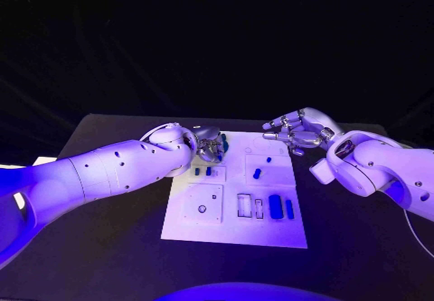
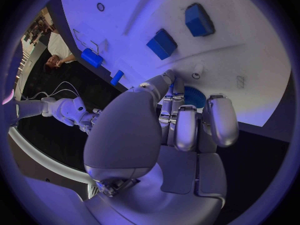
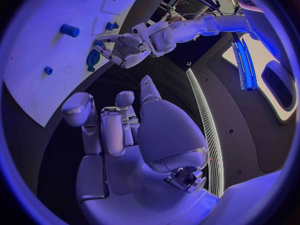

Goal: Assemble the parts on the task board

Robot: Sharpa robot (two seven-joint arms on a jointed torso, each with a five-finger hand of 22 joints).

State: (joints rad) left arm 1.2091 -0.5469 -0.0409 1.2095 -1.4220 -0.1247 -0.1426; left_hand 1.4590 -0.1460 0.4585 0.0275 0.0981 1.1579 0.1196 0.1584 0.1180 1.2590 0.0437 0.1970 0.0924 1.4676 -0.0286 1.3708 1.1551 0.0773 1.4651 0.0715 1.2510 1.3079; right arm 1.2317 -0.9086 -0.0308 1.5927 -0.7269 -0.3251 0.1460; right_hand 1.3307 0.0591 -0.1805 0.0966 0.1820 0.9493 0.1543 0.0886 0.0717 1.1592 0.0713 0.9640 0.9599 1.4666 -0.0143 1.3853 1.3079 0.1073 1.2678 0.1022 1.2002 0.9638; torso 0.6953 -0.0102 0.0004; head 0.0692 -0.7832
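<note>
The white task board [image 1: 233,229] lies in the middle of the black table. My left hand [image 1: 206,145] is at the board's far left corner, where its fingertips [image 2: 187,130] close round a small blue part, next to a round blue part [image 2: 195,96] on the board. This round blue part [image 3: 92,59] also shows at the left hand [image 3: 125,47] in the right wrist view. My right hand [image 1: 298,132] hovers over the board's far right edge with its fingers [image 3: 103,130] apart and nothing in them. Two short blue parts [image 1: 257,174] lie mid-board.
Two small blue parts [image 1: 202,170] stand close under the left hand. A long blue part [image 1: 275,205] and a thinner one [image 1: 290,209] lie to the right of the empty near slots. A square plate with a hole [image 1: 202,207] is at the near left.
</note>
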